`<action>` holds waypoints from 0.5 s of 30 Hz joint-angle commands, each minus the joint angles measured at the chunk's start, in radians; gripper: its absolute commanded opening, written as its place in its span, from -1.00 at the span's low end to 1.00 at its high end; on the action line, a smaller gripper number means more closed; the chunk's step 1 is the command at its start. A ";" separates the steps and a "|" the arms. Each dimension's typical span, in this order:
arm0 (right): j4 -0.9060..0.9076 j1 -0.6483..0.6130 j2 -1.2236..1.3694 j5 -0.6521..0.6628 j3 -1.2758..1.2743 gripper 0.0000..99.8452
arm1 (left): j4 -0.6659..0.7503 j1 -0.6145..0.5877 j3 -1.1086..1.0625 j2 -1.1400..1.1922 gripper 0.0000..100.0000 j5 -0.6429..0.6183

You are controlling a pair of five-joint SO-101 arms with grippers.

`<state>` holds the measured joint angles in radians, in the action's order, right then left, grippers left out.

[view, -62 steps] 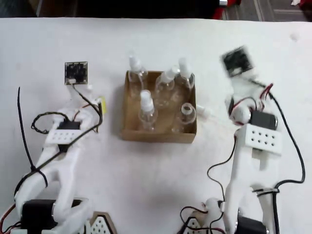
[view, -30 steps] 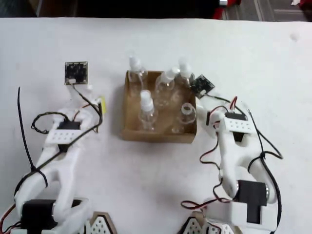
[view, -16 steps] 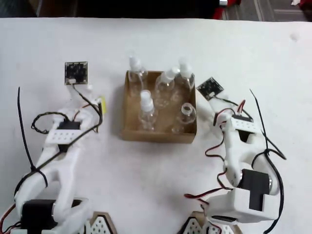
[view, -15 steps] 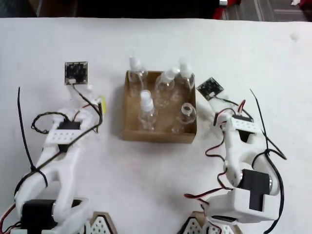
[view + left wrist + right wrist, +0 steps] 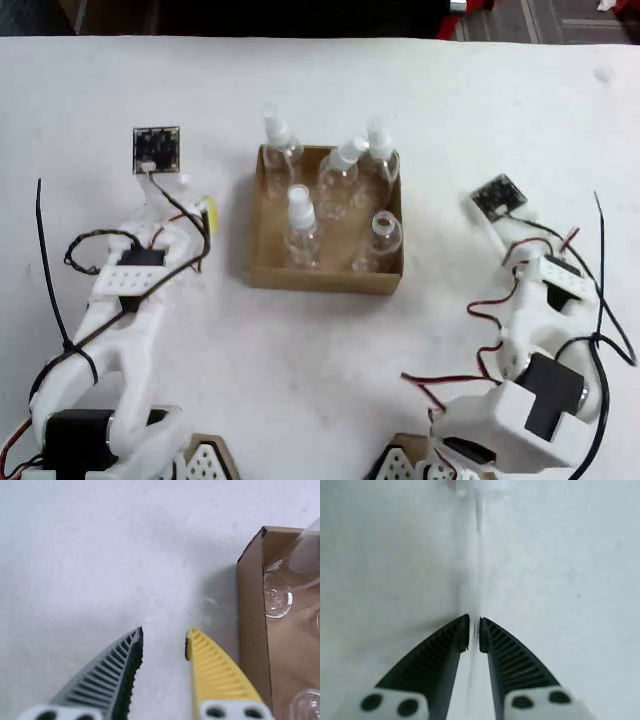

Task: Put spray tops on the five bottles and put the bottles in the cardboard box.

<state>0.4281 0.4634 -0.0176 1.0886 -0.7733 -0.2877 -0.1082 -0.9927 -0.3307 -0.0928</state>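
Observation:
The cardboard box [image 5: 262, 225] sits mid-table holding several clear bottles with white spray tops, such as one [image 5: 300, 225] at the front left. One bottle [image 5: 381, 236] at the front right has a bare neck. To the right of the box is the right arm [image 5: 545, 290]. Its gripper [image 5: 474, 630] is shut on the thin tube of a spray top [image 5: 479, 490], whose white head points away from the fingers over the table. My left gripper [image 5: 162, 640] stands open over bare table beside the box's left wall [image 5: 252, 620].
The white table surface [image 5: 330, 370] stretches around the box on every side. Loose red and black cables [image 5: 455, 378] trail from the right arm near the front edge. The left arm's body [image 5: 125, 300] lies left of the box.
The right arm swung in beside the box, then drew back to the right. The spray top that lay right of the box is gone from there. The left arm has not moved.

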 commanded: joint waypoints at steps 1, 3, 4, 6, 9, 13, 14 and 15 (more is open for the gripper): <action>0.113 0.010 -0.038 -0.017 0.063 -0.83 | 0.021 0.013 0.057 -0.002 -0.73 0.011; 0.180 0.001 -0.088 -0.114 0.087 -0.61 | 0.021 0.013 0.057 -0.002 -0.73 0.011; 0.223 -0.002 -0.120 -0.157 0.106 -0.50 | 0.021 0.013 0.057 -0.002 -0.73 0.011; 0.311 -0.027 -0.186 -0.198 0.149 -0.37 | 0.021 0.013 0.057 -0.002 -0.73 0.011; 0.410 -0.093 -0.249 -0.201 0.235 -0.41 | 0.021 0.013 0.057 -0.002 -0.73 0.011; 0.467 -0.196 -0.223 -0.204 0.373 -0.45 | 0.021 0.013 0.057 -0.002 -0.73 0.011; 0.472 -0.220 -0.193 -0.204 0.404 -0.46 | 0.021 0.013 0.057 -0.002 -0.73 0.011; 0.476 -0.240 -0.153 -0.203 0.442 -0.46 | 0.021 0.013 0.057 -0.002 -0.73 0.011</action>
<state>0.8761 0.3145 -0.2202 0.8968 -0.4849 -0.2877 -0.1082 -0.9927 -0.3307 -0.0928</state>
